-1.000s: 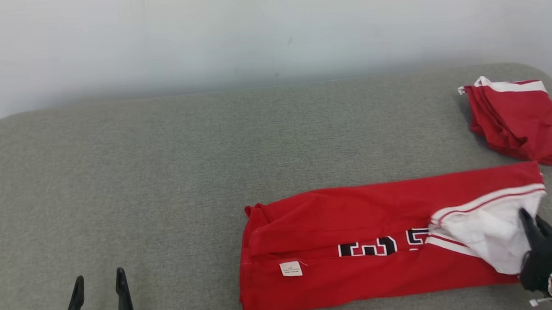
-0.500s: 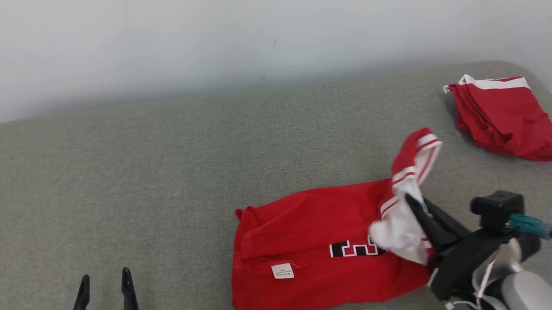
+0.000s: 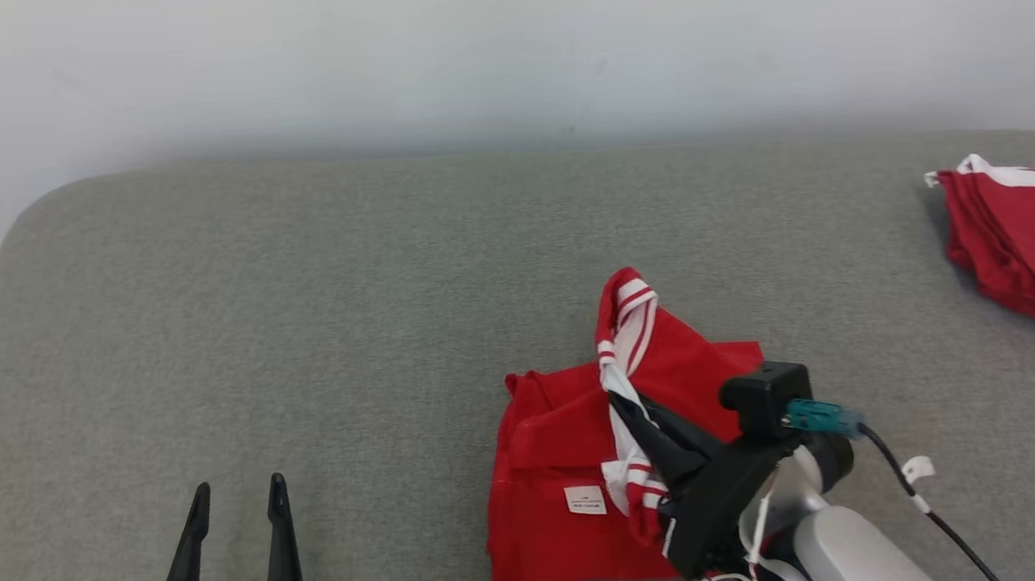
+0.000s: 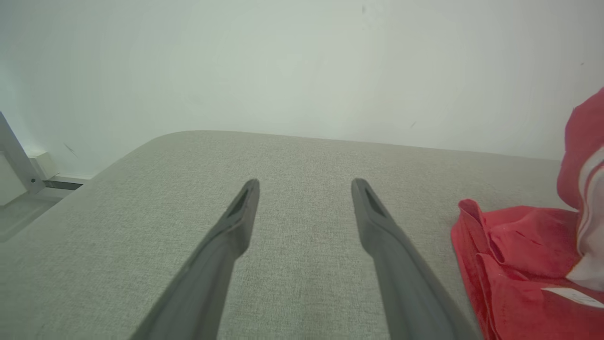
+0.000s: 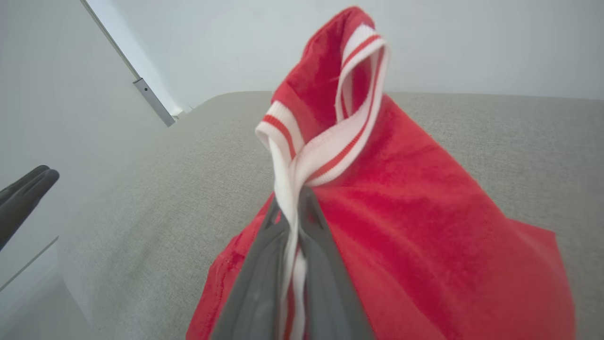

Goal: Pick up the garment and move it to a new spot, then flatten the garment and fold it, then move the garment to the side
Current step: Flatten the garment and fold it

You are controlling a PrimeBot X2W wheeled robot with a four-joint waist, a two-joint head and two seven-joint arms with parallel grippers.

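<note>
Red jersey with white-striped trim (image 3: 561,448): we are clamping it in our right gripper (image 3: 619,402); left gripper (image 3: 238,484), at its nine o'clock, is gaping.

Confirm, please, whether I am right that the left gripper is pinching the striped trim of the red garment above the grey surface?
Not quite: it is the right gripper whose fingers are shut on the striped trim of the red garment above the grey surface. The right wrist view shows this; the left gripper is open, holding nothing.

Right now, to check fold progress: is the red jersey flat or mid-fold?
Mid-fold: the right gripper, shut on the jersey, holds its striped end raised above the rest.
</note>
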